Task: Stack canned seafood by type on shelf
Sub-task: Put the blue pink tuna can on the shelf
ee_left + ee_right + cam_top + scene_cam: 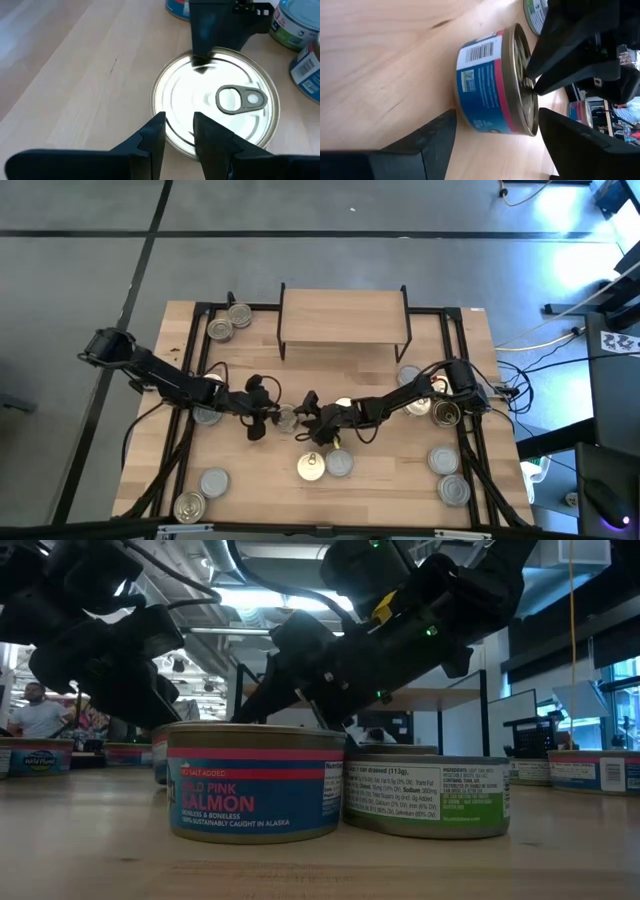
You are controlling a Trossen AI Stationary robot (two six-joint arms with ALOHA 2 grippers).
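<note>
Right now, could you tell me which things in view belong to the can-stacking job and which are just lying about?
Job: shelf; salmon can, between the open right gripper's fingers, left gripper over its lid; green-labelled tin; more tins scattered on the table.
Lying about: cables on the floor; person in the room behind.

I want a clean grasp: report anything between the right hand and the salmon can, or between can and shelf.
Nothing separates the open right hand from the salmon can, which it straddles. The left hand sits over the can's lid, likely blocking a lift. Bare table leads to the shelf.
</note>
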